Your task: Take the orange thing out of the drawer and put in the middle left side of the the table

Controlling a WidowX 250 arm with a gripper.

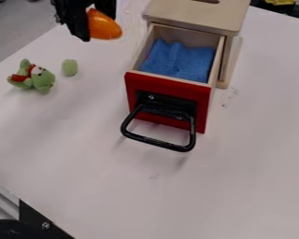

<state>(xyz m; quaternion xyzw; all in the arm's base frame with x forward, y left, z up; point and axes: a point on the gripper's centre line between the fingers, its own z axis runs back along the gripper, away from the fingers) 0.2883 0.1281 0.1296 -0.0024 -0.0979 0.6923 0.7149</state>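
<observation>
At the top left of the camera view, the black gripper (89, 18) is shut on an orange thing (104, 25), a smooth rounded piece whose upper left part is hidden by the fingers. Both are left of the wooden box and seem raised above the table (83, 149). The drawer (167, 98) with its red front and black handle stands pulled out of the box. Inside it lies a blue cloth (180, 59).
A green plush toy (41, 78) with a red band lies at the left of the table, beside a small green oval object (69, 67). The wooden box (199, 15) stands at the top centre. Dark equipment shows at the bottom left corner.
</observation>
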